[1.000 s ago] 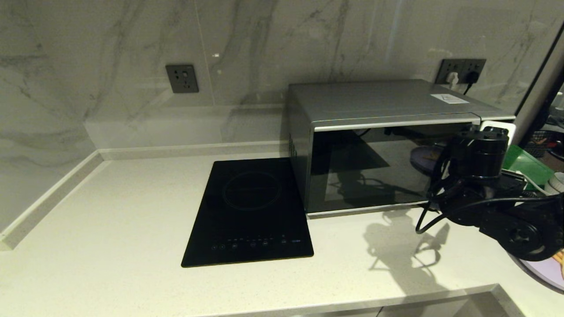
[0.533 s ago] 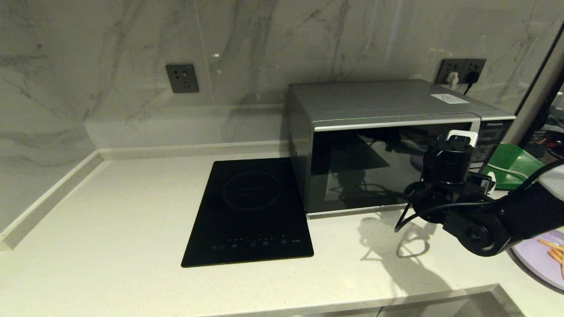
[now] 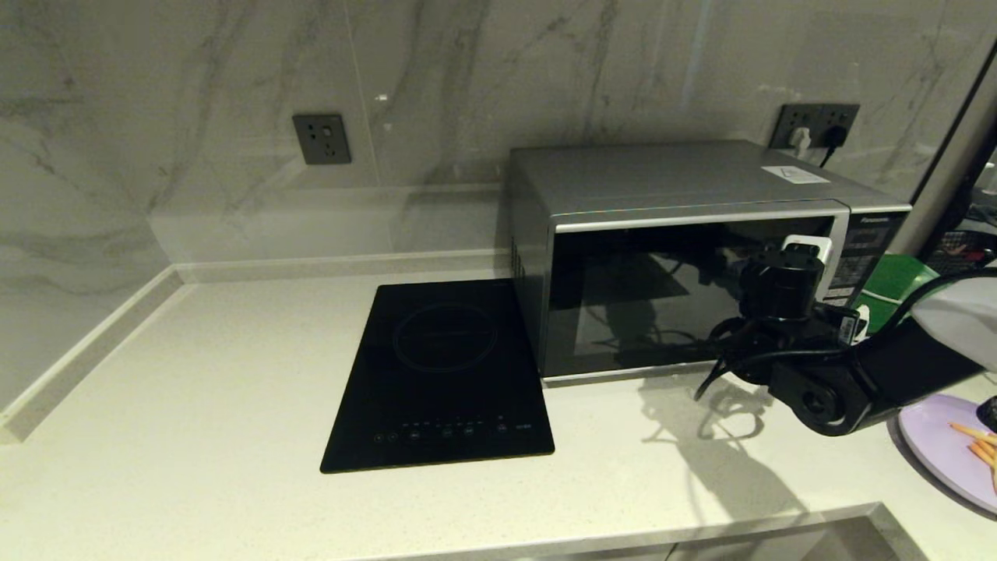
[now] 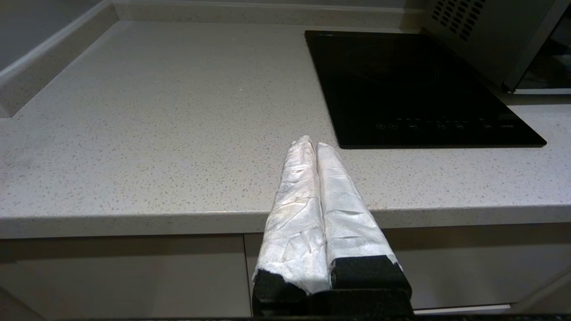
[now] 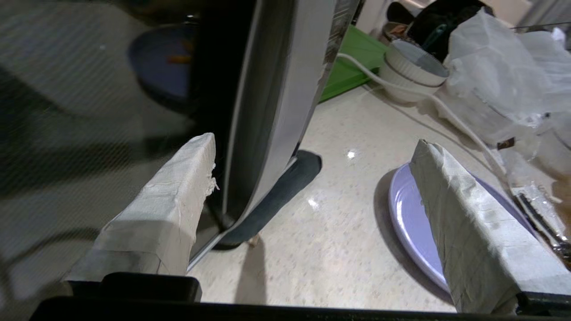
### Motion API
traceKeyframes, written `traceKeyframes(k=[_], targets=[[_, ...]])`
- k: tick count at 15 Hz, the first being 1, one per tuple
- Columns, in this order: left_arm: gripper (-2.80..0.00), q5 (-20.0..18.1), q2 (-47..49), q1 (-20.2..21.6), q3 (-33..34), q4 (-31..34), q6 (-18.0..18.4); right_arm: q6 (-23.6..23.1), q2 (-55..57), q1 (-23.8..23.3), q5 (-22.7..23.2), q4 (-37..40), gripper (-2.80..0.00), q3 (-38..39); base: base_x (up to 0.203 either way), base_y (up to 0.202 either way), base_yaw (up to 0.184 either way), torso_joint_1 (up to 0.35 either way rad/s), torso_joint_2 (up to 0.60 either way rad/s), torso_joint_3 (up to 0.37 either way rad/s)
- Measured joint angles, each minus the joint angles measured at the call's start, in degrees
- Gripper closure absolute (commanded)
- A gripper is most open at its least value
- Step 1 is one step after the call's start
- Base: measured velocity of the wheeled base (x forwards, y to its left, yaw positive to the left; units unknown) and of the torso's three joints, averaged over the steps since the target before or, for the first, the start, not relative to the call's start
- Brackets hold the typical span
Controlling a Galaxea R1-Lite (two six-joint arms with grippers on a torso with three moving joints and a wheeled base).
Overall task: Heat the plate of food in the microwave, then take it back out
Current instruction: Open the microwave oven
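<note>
Microwave (image 3: pixel 685 257) door edge sits between right gripper's (image 5: pixel 312 165) wide-spread fingers (image 5: pixel 178 196).

Overall: dim indoor light, greyish cast, countertop (image 3: pixel 195 421) brightest area.
Source: seems overhead w/ light from the right; right arm's shadow falls near & left of it on the counter.
Glare: microwave (image 3: pixel 670 257) dark door mirrors arm & cables; small glints on marble wall (image 3: pixel 234 93) and on the counter in right wrist view.
Blur: door glass soft & streaky up close in right wrist view; head view fairly sharp.
Distortion: wide-angle bend at head view edges, far right most.
</note>
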Motion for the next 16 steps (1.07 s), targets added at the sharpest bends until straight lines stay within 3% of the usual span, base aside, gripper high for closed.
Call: traceKeyframes(k=[7, 8, 9, 16], targets=[[0.0, 0.0, 0.0, 0.0, 0.0, 0.0, 0.0, -1.0, 2.0, -3.8, 0.5, 0.0, -2.8, -2.6, 0.0, 0.0, 0.0, 0.0, 0.0, 0.0], [0.0, 0.0, 0.0, 0.0, 0.0, 0.0, 0.0, -1.1, 2.2, -4.1, 0.5, 0.0, -1.13, -2.7, 0.0, 0.0, 0.0, 0.0, 0.0, 0.0], [0.0, 0.0, 0.0, 0.0, 0.0, 0.0, 0.0, -1.1, 2.3, -4.3, 0.6, 0.0, 0.0, -2.9, 0.0, 0.0, 0.0, 0.0, 0.0, 0.0], [0.0, 0.0, 0.0, 0.0, 0.0, 0.0, 0.0, -1.1, 3.0, -4.6, 0.9, -0.4, 0.0, -3.4, 0.0, 0.0, 0.0, 0.0, 0.0, 0.0]])
